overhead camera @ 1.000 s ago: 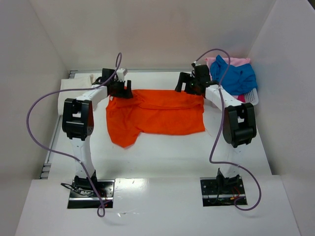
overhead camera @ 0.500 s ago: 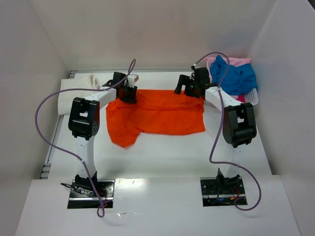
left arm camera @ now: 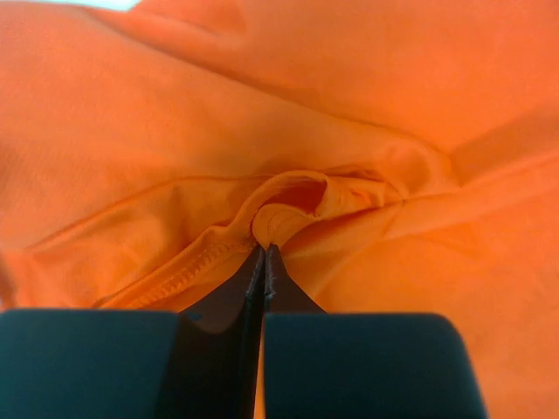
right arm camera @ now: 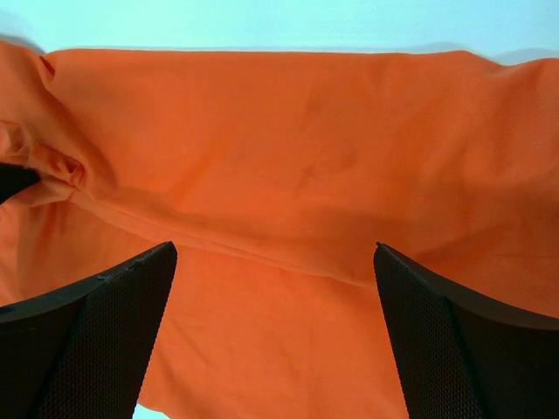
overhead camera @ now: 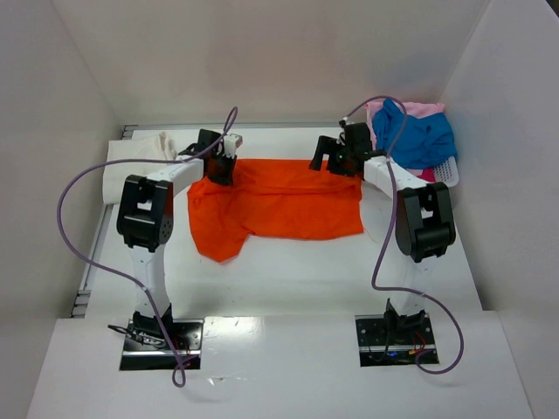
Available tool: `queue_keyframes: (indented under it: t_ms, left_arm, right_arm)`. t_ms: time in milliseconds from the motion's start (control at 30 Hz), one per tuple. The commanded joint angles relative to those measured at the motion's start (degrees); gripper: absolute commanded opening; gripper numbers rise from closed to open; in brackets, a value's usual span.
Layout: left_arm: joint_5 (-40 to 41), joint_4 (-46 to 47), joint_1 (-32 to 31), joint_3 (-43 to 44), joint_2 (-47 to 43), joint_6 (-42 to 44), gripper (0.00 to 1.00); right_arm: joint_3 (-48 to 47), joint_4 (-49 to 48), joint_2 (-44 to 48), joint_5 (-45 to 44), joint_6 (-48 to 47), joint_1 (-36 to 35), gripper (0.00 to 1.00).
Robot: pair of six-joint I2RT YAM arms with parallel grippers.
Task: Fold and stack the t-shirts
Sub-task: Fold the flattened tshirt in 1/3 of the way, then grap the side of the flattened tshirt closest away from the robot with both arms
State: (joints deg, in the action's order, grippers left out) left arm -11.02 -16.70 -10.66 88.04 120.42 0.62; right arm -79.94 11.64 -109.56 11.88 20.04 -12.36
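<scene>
Since a second ago the left arm [overhead camera: 144, 209] has swung inward, carrying the left claw [overhead camera: 220, 168] from the far-left corner of the cloth a little way toward the middle; in the last half second it has barely shifted.

On the white surface [overhead camera: 288, 271] the orange tee [overhead camera: 279, 205] lies spread in the far half, its long axis running left to right. Its far part is doubled over in a band along the top edge, and one flap juts toward the near edge at the left end.

Both arms reach forward from their bases, elbows raised and forearms angled in toward the far edge of the cloth. The right arm [overhead camera: 424, 218] stands at the tee's right end.

At the far right corner a blue tee [overhead camera: 419, 135] lies heaped on a pink tee [overhead camera: 419, 108] in a basket [overhead camera: 447, 173]. A cream tee [overhead camera: 140, 153] lies at the far left, just beside the left claw.

The left claw's jaws are pressed together, with a puckered fold of orange cloth pinched at their tips. The right claw [right arm camera: 272, 253] hangs spread wide over the orange tee, gripping nothing.
</scene>
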Motion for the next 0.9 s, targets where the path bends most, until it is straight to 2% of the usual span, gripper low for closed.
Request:
queue_keyframes:
  t_ms: [0,100,133,167,200,233,267,300,400,433,600,733,867]
  left_arm:
    - [-0.3,-1.0,0.3,-2.2,-6.4,-1.3,0.00]
    - [-1.1,-2.7,0.3,-3.2,-7.6,-1.8,0.01]
    - [-1.3,-3.2,0.3,-3.6,-8.6,-2.2,0.07]
    - [-1.2,-3.7,0.3,-3.9,-9.5,-2.7,0.17]
    - [-0.7,-3.7,0.3,-4.0,-9.7,-3.6,0.38]
    - [0.0,-3.7,0.3,-4.4,-10.6,-4.6,0.65]
    - [1.6,-3.7,0.3,-4.8,-11.2,-5.5,0.76]
    - [2.2,-3.7,0.3,-5.0,-12.1,-7.5,0.84]
    - [0.9,-3.4,1.1,-7.1,-15.9,-13.3,0.97]
    - [0.5,-2.9,1.3,-8.1,-18.0,-15.8,1.00]
    - [2.8,-1.2,1.9,-17.2,-31.1,-26.3,1.00]
    - [3.4,-5.0,1.2,-24.2,-40.9,-29.4,1.00]
    - [2.1,-10.9,0.5,-28.7,-44.5,-30.6,1.00]
  right_arm:
    - [1.0,-3.1,3.2,1.0,0.3,-0.3,0.99]
    - [1.6,-3.1,3.6,1.0,0.3,-0.3,0.99]
    - [1.9,-3.1,3.7,1.0,0.3,-0.3,0.99]
    - [2.2,-3.1,3.7,1.0,0.3,-0.3,0.99]
    - [2.3,-3.1,3.8,1.0,0.3,-0.3,0.99]
    - [2.8,-3.1,4.3,1.0,0.3,-0.3,0.99]
    - [2.9,-2.4,4.4,0.6,0.3,-0.3,0.99]
    - [2.9,-1.7,4.8,-0.4,0.3,-0.3,0.99]
    - [4.7,0.5,7.0,-3.8,0.7,-0.3,0.99]
    - [5.6,1.2,8.3,-5.5,1.1,-0.3,0.99]
    - [10.0,6.8,16.7,-12.9,4.6,-0.3,0.99]
    - [13.6,12.3,22.0,-15.5,9.4,-0.3,0.99]
    - [18.1,14.8,25.3,-15.6,12.0,-0.3,0.99]
